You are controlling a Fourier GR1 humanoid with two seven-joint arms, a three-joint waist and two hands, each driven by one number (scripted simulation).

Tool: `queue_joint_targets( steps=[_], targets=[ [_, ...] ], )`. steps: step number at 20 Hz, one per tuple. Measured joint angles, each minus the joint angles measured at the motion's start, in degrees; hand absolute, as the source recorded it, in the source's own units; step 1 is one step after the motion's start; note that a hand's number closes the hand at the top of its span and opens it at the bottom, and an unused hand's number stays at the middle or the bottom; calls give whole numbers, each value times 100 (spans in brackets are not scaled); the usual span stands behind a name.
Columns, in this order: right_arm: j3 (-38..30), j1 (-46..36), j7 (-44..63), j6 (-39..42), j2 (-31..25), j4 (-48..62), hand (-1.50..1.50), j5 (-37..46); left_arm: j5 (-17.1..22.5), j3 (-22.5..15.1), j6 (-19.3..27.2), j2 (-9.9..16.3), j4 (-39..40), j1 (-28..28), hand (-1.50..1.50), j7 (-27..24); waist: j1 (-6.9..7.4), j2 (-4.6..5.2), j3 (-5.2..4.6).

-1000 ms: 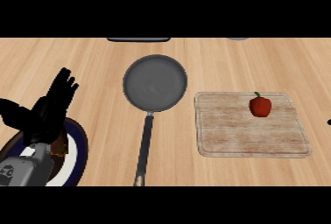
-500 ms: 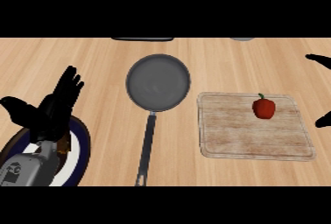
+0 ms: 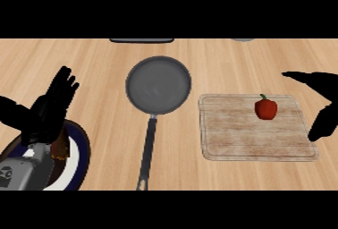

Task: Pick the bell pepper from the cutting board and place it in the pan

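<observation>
My black right hand (image 3: 322, 117) hangs open, fingers spread, just right of the red bell pepper (image 3: 266, 108) on the pale wooden cutting board (image 3: 254, 138); the grey round pan (image 3: 158, 85) sits farther left. My left hand (image 3: 51, 107) rests open.

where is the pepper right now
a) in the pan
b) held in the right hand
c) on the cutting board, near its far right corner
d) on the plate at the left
c: the pepper sits on the cutting board toward its far right corner, apart from the right hand, which is open just beyond the board's right edge; nothing lies in the pan.
</observation>
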Motion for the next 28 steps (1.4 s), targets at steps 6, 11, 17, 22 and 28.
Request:
queue_joint_targets(
  steps=[6, 11, 17, 22, 28],
  targets=[
    [169, 28, 524, 286, 133, -485, -150, 656, -87, 53, -72, -114, -51, 190, 0, -111, -46, -12, 0],
    [75, -82, 907, 411, 643, -563, -150, 1128, -211, 84, -127, -207, -142, 265, 0, -79, -46, -8, 2],
    [-113, -362, 981, 661, 1212, -268, -150, 1600, -298, 226, -270, -300, -11, 221, 0, -112, -37, -5, 1],
    [-119, -269, 995, 512, 1601, 120, -150, 2150, -311, 349, -357, -362, 13, 161, 0, -46, -37, -2, 2],
    [-315, -509, 590, 310, 1910, 976, -150, 2694, -430, 405, -454, -435, -52, 165, 0, -13, -28, 2, 4]
  ],
)
